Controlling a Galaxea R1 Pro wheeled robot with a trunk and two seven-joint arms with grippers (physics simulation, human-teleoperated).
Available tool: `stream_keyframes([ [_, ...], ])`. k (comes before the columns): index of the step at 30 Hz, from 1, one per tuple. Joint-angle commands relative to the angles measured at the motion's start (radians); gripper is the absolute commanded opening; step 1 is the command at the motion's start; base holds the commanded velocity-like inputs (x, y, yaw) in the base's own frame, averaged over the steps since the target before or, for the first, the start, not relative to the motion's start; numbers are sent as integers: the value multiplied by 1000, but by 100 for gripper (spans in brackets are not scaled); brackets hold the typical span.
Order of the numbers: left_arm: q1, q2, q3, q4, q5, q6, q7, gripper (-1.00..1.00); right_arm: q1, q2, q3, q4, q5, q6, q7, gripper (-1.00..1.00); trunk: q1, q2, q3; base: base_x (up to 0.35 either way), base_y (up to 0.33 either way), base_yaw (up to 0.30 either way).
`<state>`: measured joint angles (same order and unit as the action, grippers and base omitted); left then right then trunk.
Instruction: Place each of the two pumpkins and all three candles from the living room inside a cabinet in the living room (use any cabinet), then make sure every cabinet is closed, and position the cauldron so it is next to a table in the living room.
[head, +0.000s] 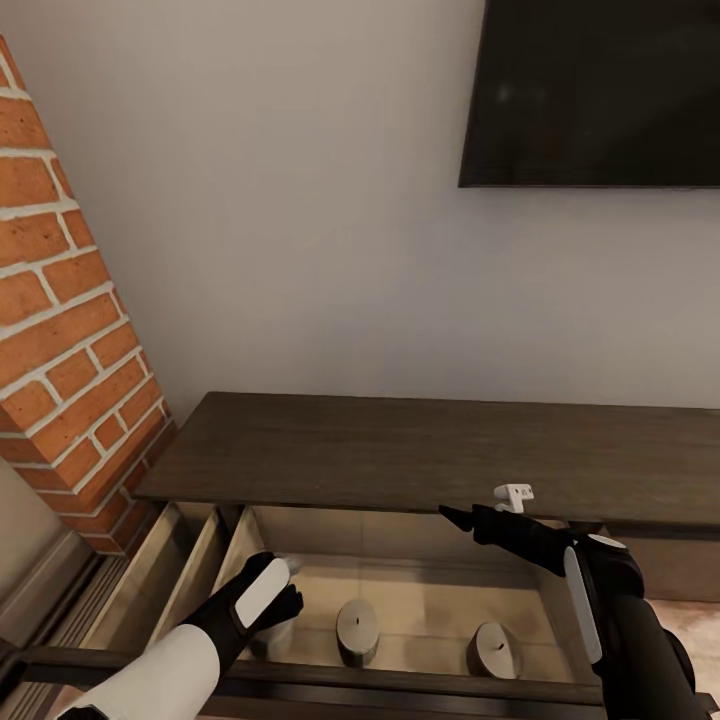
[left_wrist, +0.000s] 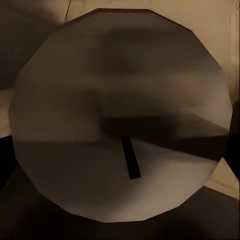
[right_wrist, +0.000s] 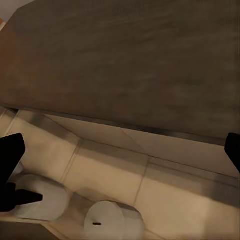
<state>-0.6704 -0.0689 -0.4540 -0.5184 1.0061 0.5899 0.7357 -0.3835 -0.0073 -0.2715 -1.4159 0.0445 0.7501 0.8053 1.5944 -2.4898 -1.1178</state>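
Note:
The long dark brown cabinet (head: 420, 450) stands against the wall with a pale beige drawer (head: 430, 600) pulled open. Two stubby candles (head: 357, 630) (head: 493, 648) stand on the drawer floor. My left gripper (head: 283, 600) reaches down into the drawer's left end and is shut on a third candle (left_wrist: 120, 115), whose top and dark wick sit right at the left wrist camera. The right wrist view shows this candle (right_wrist: 42, 200) beside another candle (right_wrist: 105, 220). My right gripper (head: 450, 515) hovers open above the drawer by the cabinet's front edge, nothing between its fingers (right_wrist: 10, 155). Pumpkins, cauldron and table are out of view.
A red brick pillar (head: 70, 330) stands close on the left, touching the cabinet's end. A dark television (head: 595, 90) hangs on the grey wall above the cabinet. Narrower drawer compartments (head: 190, 570) lie left of the open one.

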Motion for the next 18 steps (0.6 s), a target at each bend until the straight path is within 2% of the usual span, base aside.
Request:
stream_keyframes([
  [1, 0, 0, 0, -2, -3, 1, -8, -100, 0, 0, 0, 0, 0, 0, 0, 100, 0, 0, 0, 0, 0, 0],
  [13, 0, 0, 0, -20, -4, -2, -21, -100, 0, -1, 0, 0, 0, 0, 0, 100, 0, 0, 0, 0, 0, 0],
  [18, 0, 1, 1, -59, -6, -3, -21, -100, 0, -2, 0, 0, 0, 0, 0, 100, 0, 0, 0, 0, 0, 0],
])
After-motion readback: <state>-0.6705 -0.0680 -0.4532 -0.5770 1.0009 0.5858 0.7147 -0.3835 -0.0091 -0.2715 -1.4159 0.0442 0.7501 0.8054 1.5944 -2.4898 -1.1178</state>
